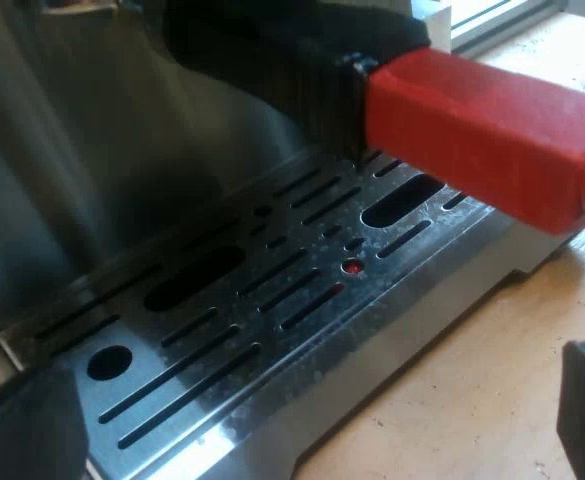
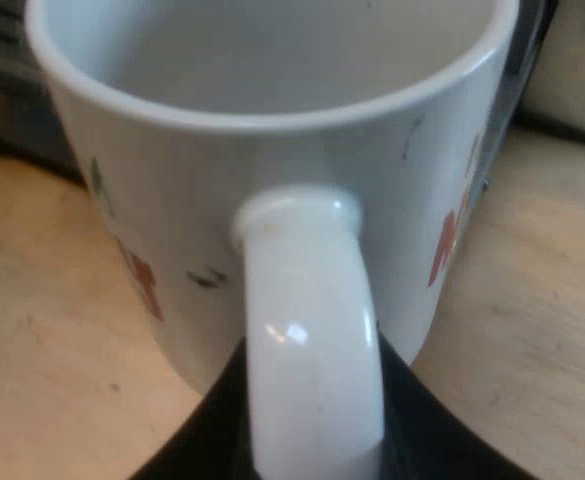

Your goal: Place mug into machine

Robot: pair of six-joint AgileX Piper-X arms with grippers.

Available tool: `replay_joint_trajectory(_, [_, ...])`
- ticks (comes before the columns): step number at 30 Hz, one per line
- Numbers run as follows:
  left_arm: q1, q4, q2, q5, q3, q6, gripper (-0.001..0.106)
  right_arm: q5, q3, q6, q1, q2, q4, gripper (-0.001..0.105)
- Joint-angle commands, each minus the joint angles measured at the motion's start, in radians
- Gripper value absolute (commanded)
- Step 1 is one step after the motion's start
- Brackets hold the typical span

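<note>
Right gripper (image 2: 312, 440) is clamped onto the mug (image 2: 272, 160) by its handle (image 2: 307, 330), one black finger each side. The mug's upright, mouth up, empty, handle toward the wrist, over the wooden table (image 2: 42, 330); can't tell if it's touching. Left gripper (image 1: 304, 420) is spread wide and holding nothing, at the espresso machine (image 1: 92, 130)'s drip tray (image 1: 272, 290), under the holder's red end (image 1: 482, 130).

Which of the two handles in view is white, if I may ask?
The mug's handle, a white loop; the holder's handle above the drip tray is dark, ending in red.

No legible text; coloured marks (image 2: 144, 280) on mug (image 2: 272, 160) unreadable.
</note>
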Motion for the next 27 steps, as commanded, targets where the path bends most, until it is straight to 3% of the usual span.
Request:
replay_joint_trajectory(1, [0.0, -0.018, 0.003, -0.011, -0.002, -0.004, 0.098, 0.01, -0.017, 0.002, 0.001, 0.06, -0.148, 0.0])
replay_joint_trajectory(8, [0.0, -0.018, 0.003, -0.011, -0.002, -0.004, 0.098, -0.014, -0.022, 0.004, 0.001, 0.241, -0.395, 0.0])
replay_joint_trajectory(27, [0.0, -0.018, 0.003, -0.009, -0.002, -0.007, 0.098, -0.061, -0.232, 0.004, 0.001, 0.66, -0.563, 0.0])
